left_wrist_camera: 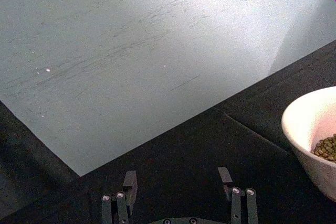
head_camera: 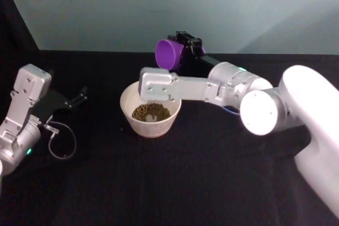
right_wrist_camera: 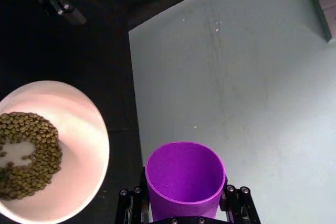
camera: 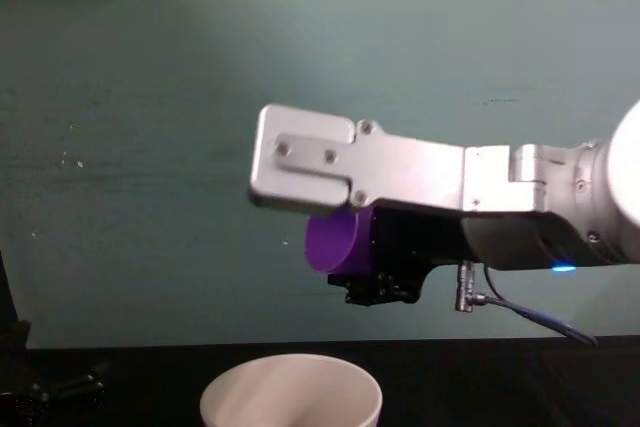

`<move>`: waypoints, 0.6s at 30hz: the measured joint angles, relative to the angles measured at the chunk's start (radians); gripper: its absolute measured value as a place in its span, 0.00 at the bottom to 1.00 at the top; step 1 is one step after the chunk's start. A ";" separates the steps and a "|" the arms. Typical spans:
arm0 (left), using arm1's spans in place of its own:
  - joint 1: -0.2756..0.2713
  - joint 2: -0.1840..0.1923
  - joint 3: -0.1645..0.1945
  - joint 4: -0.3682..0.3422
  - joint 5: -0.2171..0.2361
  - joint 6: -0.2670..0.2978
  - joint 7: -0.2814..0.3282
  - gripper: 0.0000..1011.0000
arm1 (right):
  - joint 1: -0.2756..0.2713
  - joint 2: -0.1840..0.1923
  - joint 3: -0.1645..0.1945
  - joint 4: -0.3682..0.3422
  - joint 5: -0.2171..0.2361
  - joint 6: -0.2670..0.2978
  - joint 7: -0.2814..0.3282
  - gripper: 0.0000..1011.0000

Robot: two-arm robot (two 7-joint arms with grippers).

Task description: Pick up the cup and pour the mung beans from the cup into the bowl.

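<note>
The right gripper (head_camera: 186, 50) clamps the cup (head_camera: 168, 54) in the air just behind and above the bowl (head_camera: 151, 128) — tipped on its side, mouth leftward, empty inside. The bowl holds mung beans (head_camera: 151, 112). The left gripper (left_wrist_camera: 177, 176) sits parked at the table's (head_camera: 159, 183) left, fingers apart

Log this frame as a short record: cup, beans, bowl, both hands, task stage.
cup: purple cup, tipped on its side, held in the air just beyond the bowl; inside looks empty
mung beans: mung beans piled in the bowl
bowl: bowl upright on the black table
right hand: right hand shut on the cup
left hand: left hand open, parked low at the table's left
stage: pour looks done
</note>
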 joint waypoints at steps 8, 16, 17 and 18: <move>0.000 0.000 0.000 0.000 0.000 0.000 0.000 0.99 | -0.006 0.013 0.043 0.032 0.113 -0.008 0.022 0.71; 0.000 0.000 0.000 0.000 0.000 0.000 0.000 0.99 | -0.007 0.024 0.046 0.042 0.151 -0.009 0.021 0.71; 0.000 0.000 0.000 0.000 0.000 0.000 0.000 0.99 | -0.007 0.024 0.046 0.042 0.151 -0.010 0.021 0.71; 0.000 0.000 0.000 0.000 0.000 0.000 0.000 0.99 | -0.007 0.024 0.046 0.042 0.151 -0.009 0.021 0.71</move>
